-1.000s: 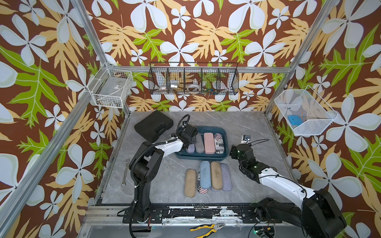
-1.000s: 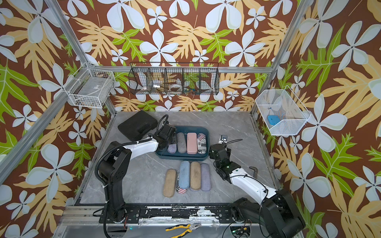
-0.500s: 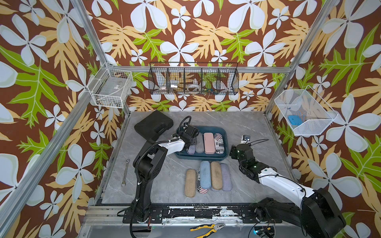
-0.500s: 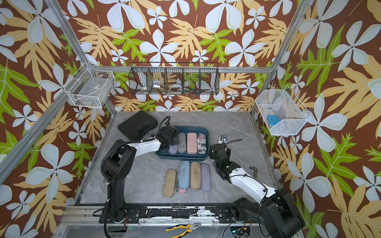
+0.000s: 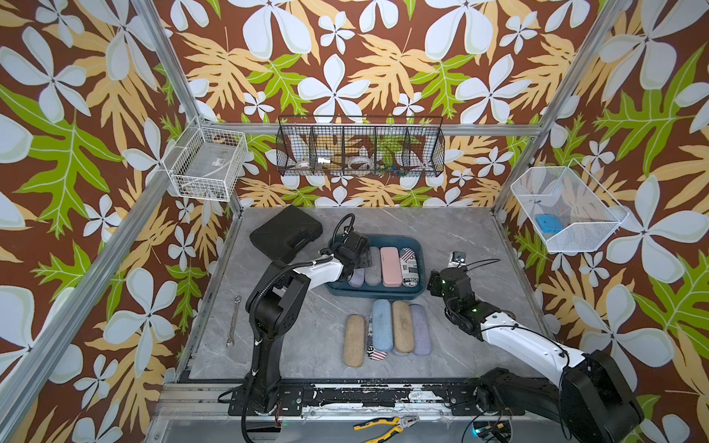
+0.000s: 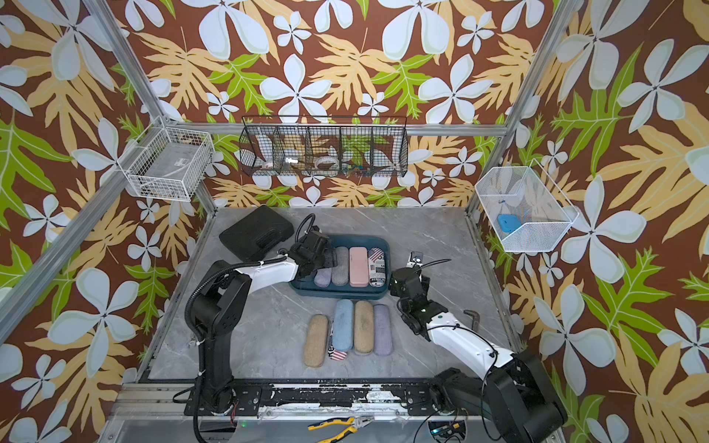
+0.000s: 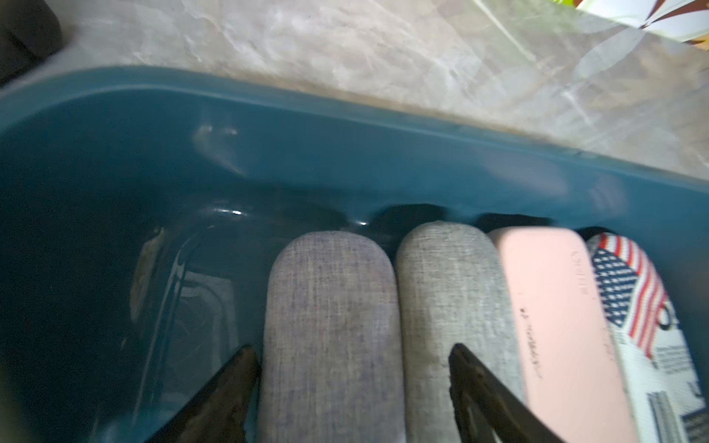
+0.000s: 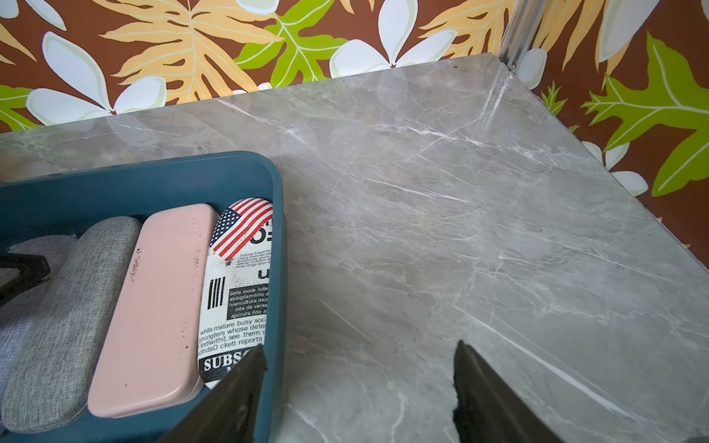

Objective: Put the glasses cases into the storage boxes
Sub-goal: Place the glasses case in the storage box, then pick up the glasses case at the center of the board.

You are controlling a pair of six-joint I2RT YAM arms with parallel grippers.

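At the left end effector [image 7: 352, 347], jaws apart, straddling the lavender case [image 7: 330, 307] without pinching it, 1 finger [image 7: 483, 387] above the grey case [image 7: 452, 291]. Beside these, in the same dark teal tub [image 7: 345, 115], the pink case [image 7: 556, 314] and the flag-print case [image 7: 644, 307]: 4 in a row. At the right end effector [image 8: 359, 345], jaws apart and empty, over bare counter [image 8: 460, 230], just beside the tub wall. In front of the tub, 5 more cases [image 5: 402, 326] on the counter, a second print case [image 5: 375, 351] probably partly under the light blue case [image 5: 382, 325].
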